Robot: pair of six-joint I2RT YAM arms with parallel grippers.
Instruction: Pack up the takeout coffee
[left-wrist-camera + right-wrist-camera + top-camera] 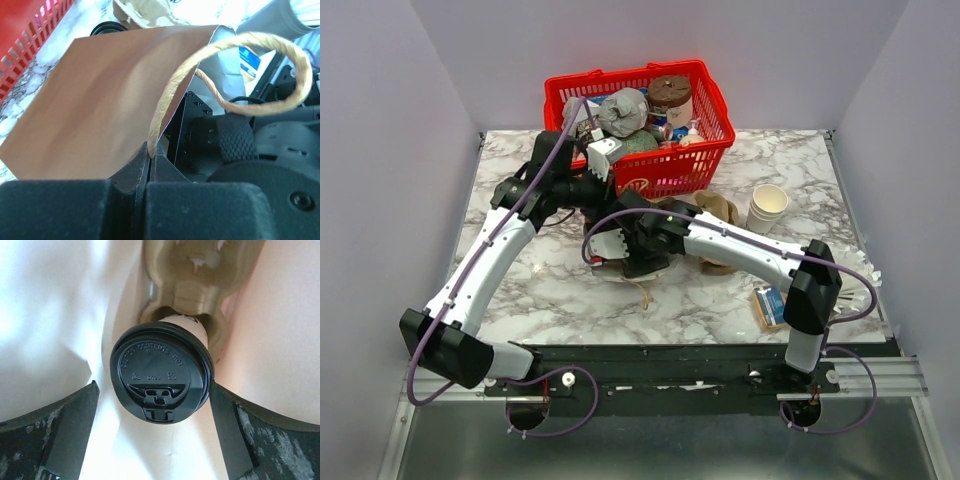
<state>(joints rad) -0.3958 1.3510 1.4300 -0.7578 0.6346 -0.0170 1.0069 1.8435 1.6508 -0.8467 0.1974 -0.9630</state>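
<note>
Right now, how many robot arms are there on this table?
2. The left arm comes up the left side, the left end effector pinching a paper bag. The right arm reaches in from the right, the right end effector open around a lidded coffee cup.

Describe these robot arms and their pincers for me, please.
Both are slim white tubes with black joints and bases, the left arm and the right arm alike. Purple cables loop along each. The left gripper has chunky matt black fingers; the right gripper has black ones, scuffed grey.
</note>
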